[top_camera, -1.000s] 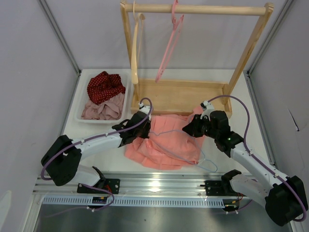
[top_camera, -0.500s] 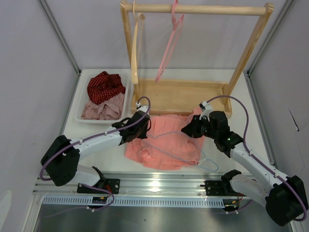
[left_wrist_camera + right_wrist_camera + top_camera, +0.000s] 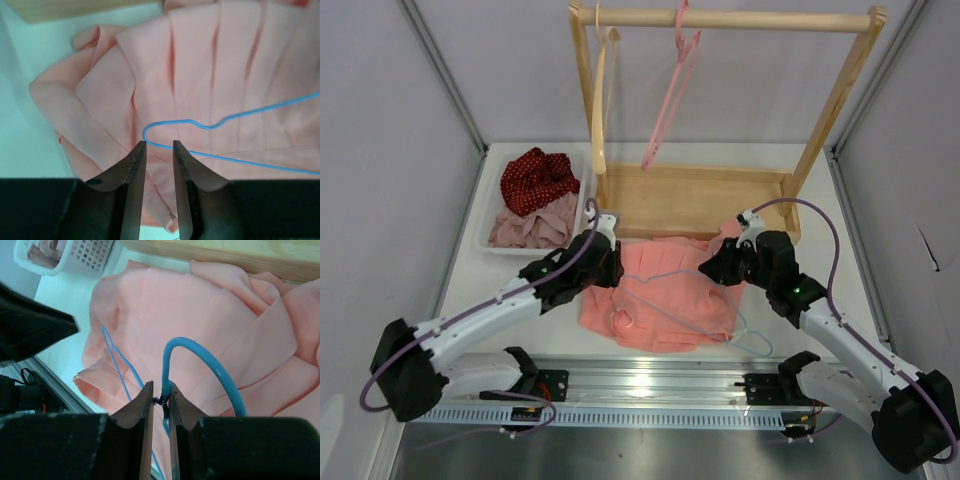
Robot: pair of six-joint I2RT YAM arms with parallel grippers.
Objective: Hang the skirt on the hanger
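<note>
Salmon-pink skirt [image 3: 670, 300] spread flat on the white counter [image 3: 865, 270], just near of the wooden rack [image 3: 690, 200], pale blue hanger [image 3: 185, 340] held above it, right tool [image 3: 161, 390] pinching the hanger's hook at the skirt's far right, left tool [image 3: 159, 145] slightly parted, empty, over the skirt's left part.

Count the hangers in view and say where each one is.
3. A blue hanger is held above the pink skirt, a pink hanger hangs from the rail of the wooden rack, and a wooden hanger hangs at its left end. None seems hidden.
</note>
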